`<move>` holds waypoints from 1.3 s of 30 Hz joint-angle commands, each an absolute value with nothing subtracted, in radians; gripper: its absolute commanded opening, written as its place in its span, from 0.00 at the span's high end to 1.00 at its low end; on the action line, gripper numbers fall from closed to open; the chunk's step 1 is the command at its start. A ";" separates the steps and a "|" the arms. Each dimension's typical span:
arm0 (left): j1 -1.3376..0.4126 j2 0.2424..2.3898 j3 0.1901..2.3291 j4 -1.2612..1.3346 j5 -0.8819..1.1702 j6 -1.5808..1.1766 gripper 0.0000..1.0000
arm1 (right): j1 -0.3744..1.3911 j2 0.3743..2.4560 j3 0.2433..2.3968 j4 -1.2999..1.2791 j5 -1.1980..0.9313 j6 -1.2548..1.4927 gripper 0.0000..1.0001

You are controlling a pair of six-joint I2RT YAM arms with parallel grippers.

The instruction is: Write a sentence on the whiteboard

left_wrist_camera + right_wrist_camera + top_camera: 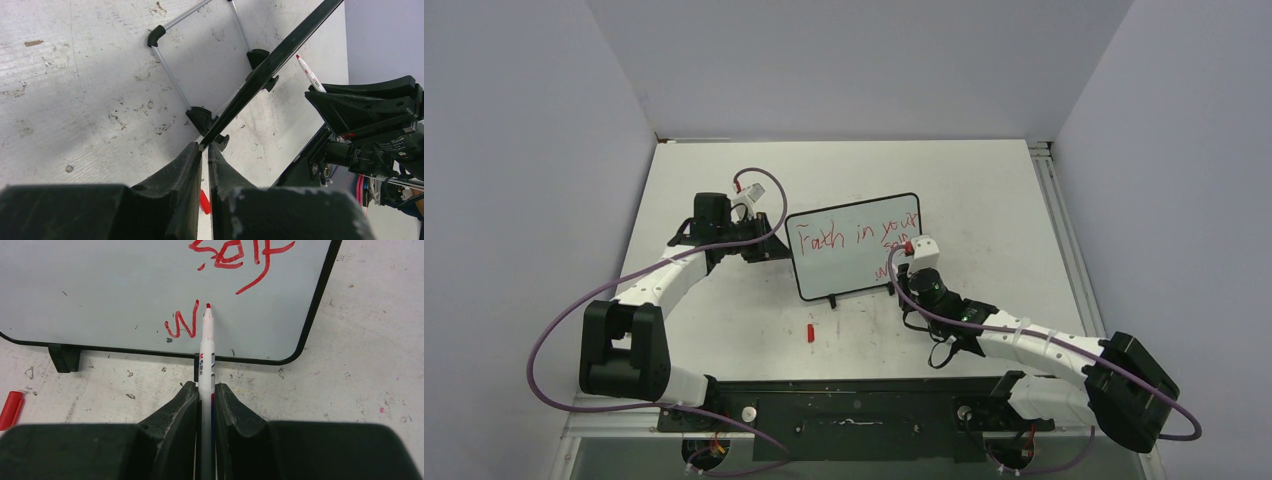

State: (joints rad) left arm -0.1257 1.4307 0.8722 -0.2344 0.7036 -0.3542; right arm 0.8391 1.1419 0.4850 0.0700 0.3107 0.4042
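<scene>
The whiteboard [854,262] stands tilted at mid table on its black feet. The red sentence [856,236] reads "Faith in your", then "self" [235,255] and a "W" [181,324] below. My left gripper [778,246] is shut on the board's left frame edge [280,50], which shows edge-on in the left wrist view, where the gripper [205,146] pinches its corner. My right gripper [912,265] is shut on a white marker [206,355]. Its red tip [208,306] touches the board just right of the "W". The gripper [206,387] hangs over the table below the board's lower edge.
The marker's red cap [811,333] lies on the table in front of the board and shows in the right wrist view [11,409]. The board's wire stand [170,75] rests behind it. Grey walls enclose the table on three sides.
</scene>
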 commanded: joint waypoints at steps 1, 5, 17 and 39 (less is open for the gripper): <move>-0.127 1.403 0.907 -0.213 0.699 -0.336 0.91 | 0.844 1.160 0.531 0.125 0.340 0.386 0.95; -0.127 1.404 0.907 -0.213 0.700 -0.336 0.91 | 0.845 1.170 0.530 0.132 0.336 0.385 0.95; -0.127 1.406 0.907 -0.212 0.699 -0.336 0.91 | 0.839 1.209 0.529 0.149 0.333 0.382 0.95; -0.127 1.398 0.905 -0.213 0.701 -0.336 0.91 | 0.841 1.121 0.494 0.079 0.360 0.391 0.95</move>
